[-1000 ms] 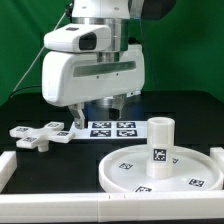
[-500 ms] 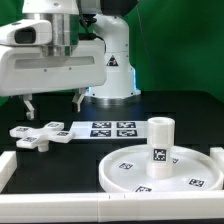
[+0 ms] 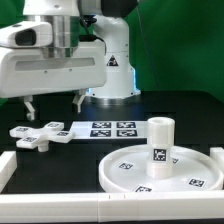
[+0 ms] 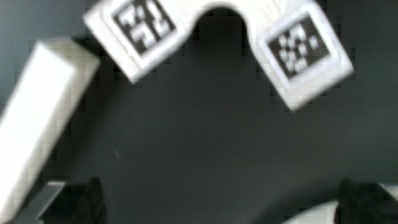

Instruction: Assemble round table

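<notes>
The large rimmed round disc (image 3: 128, 166) lies at the front right of the exterior view. The short thick post (image 3: 161, 143) stands upright at its middle. The smaller cross-shaped piece (image 3: 42, 133) stands on a short stem on the black table at the exterior view's left. My gripper (image 3: 54, 103) hangs open and empty above the table in front of it, with both fingers short of it. In the wrist view two tagged arms of the cross-shaped piece (image 4: 143, 28) show beyond my open gripper (image 4: 217, 205), with dark table between the fingertips (image 4: 71, 203).
The marker board (image 3: 110, 129) lies behind the disc, right of the cross-shaped piece. A white rail (image 3: 110, 212) runs along the table's front edge, with a short white wall (image 3: 5, 166) at the front left, which also shows in the wrist view (image 4: 45, 110).
The arm moved to the exterior view's left, from over the marker board to above the table in front of the cross-shaped piece. It has held still for the last half second. The parts did not move.
</notes>
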You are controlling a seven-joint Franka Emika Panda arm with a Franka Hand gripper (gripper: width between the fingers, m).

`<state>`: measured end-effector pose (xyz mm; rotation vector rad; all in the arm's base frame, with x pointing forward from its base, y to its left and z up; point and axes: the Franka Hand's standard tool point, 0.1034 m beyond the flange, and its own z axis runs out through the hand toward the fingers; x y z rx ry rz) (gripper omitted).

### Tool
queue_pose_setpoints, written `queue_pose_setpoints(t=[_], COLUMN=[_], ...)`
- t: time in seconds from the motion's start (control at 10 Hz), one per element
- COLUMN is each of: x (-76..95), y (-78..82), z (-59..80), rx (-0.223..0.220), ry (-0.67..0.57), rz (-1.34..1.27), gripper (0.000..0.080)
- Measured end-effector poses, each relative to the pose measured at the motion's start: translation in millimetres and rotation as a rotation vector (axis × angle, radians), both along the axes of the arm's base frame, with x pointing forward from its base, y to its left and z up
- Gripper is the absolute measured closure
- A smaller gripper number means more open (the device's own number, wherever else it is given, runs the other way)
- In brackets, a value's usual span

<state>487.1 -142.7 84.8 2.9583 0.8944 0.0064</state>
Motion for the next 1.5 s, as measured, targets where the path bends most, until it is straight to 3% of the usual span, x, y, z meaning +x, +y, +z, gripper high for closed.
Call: queue_pose_setpoints(t=[0.2, 0.7, 1.0, 1.5], x=[-16.3, -18.8, -46.4, -46.9], y=[-23.0, -23.9, -33.4, -38.2], z=[-8.5, -9.8, -26.2, -30.7], rx=[-0.008, -0.005, 0.022, 0.030], ry=[0.002, 0.006, 0.095, 0.115], rz=[-0.011, -0.067, -0.129, -0.123], gripper=[0.0150, 0.0150, 0.0150, 0.0150])
